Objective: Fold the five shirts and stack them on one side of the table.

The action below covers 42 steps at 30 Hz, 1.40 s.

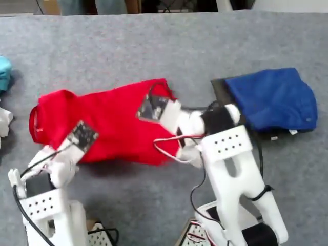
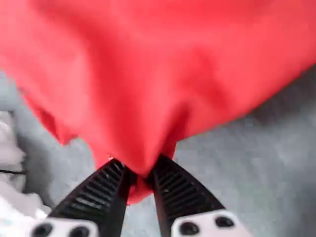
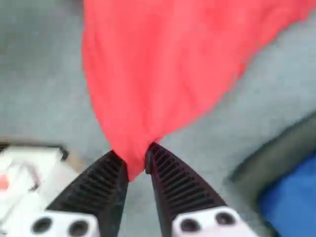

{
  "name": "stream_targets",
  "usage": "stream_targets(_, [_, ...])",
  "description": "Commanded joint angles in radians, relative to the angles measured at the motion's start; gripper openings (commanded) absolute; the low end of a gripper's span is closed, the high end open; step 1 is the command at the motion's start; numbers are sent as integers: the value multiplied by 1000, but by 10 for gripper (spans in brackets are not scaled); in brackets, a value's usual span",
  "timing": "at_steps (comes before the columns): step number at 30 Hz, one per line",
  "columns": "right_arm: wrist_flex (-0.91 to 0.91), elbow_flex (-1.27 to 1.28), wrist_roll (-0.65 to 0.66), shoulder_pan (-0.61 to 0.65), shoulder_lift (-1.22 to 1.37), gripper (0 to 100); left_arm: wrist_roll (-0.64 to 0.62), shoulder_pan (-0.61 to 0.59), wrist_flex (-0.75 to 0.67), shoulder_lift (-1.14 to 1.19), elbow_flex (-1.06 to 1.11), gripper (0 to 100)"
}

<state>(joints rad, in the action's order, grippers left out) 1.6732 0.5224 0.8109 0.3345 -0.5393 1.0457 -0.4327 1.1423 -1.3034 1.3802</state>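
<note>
The red shirt, lying mid-way along the counter, looks light and limp, likely to sag, so the bunched edges clenched by the left pincer and right pincer seem sensible holds.

Grey table, red shirt, blue-topped shirt stack, teal cloth

we see a grey felt-covered table spreading out on every side of the left pincer and the right pincer. well beyond both, past the table's far edge, we make out brown wooden furniture and a white surface. the light is even, the shadows soft.
</note>
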Motion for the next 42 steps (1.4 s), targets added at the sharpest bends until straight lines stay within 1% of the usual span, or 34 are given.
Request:
stream_targets(1, [15,87,64,-8,-28,15,103,-45,80,-54,27,29])
stream_targets(4, [15,137,120,-57,-28,18,135,-74,120,-89,47,29])
stream_targets(6, [14,165,172,-103,-28,20,133,-94,126,-106,56,29])
stream_targets(8, [14,185,209,-146,-28,56,127,-113,126,-118,56,30])
stream_targets(10, [18,189,216,-173,-28,145,124,-127,124,-126,44,30])
stream_targets(12, [26,186,219,-183,-31,260,123,-151,124,-132,13,39])
stream_targets(14, [46,189,241,-180,-56,354,86,-186,120,-137,-28,81])
stream_targets(15, [52,191,256,-180,-76,386,57,-202,120,-138,-54,103])
stream_targets(17, [60,191,272,-184,-128,414,2,-222,123,-138,-88,130])
stream_targets(20, [68,203,275,-170,-220,396,-44,-225,126,-138,-91,126])
stream_targets(26, [68,386,270,5,-406,309,-46,-232,120,-138,12,123])
stream_targets(31, [69,384,276,18,-449,269,-63,-231,117,-138,36,123])
stream_targets(33, [63,395,307,23,-424,271,-104,-223,72,-138,59,123])
stream_targets(35, [46,421,353,44,-389,272,-173,-223,-14,-138,97,123])
stream_targets(39, [6,430,382,118,-323,272,-353,-222,-232,-138,199,123])
stream_targets(41, [-43,470,397,153,-309,272,-446,-222,-298,-138,226,123])
stream_targets(42, [-71,501,410,173,-308,272,-471,-228,-313,-138,228,123])
